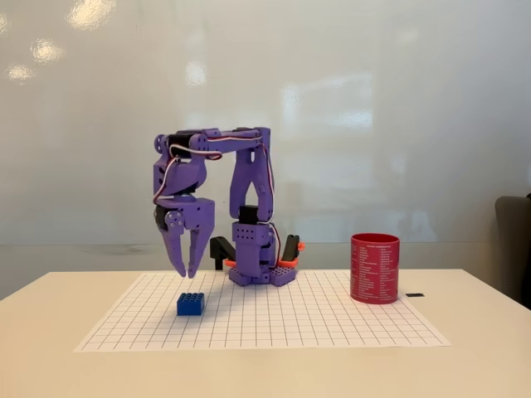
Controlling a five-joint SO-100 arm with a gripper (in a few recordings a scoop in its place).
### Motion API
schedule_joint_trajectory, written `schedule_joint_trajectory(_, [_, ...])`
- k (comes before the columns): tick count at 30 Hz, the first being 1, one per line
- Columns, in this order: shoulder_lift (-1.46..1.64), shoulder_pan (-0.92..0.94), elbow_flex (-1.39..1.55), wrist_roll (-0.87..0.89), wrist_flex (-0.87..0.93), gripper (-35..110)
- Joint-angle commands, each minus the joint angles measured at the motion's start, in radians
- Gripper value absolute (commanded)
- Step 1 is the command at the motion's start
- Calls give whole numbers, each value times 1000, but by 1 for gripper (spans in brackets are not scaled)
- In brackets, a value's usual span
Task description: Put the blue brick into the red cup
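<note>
The jaws of the purple two-finger gripper (186, 272) point straight down with only a thin gap between their tips; they are nearly closed and hold nothing. They hang in the air above the table. The small bright-blue plastic brick with round studs (191, 304) sits below the fingertips, almost directly under them, apart from them and resting on the white gridded paper mat (332, 319). The purple plastic arm (249, 182) rises from its base at the back of the mat and folds forward over the brick. The red cylindrical cup with rows of white print (374, 268) stands upright at the mat's right edge, well apart from brick and gripper, on the mat.
</note>
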Motion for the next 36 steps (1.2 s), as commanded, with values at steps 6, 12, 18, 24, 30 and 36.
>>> schedule_joint_trajectory(6, [143,3,48,192,8,0])
schedule_joint_trajectory(12, [161,18,103,373,0,6])
schedule_joint_trajectory(18, [163,28,218,460,-25,0])
schedule_joint_trajectory(24, [172,41,247,479,-26,1])
schedule_joint_trajectory(30, [178,14,239,581,81,49])
schedule_joint_trajectory(36, [179,-2,276,549,69,49])
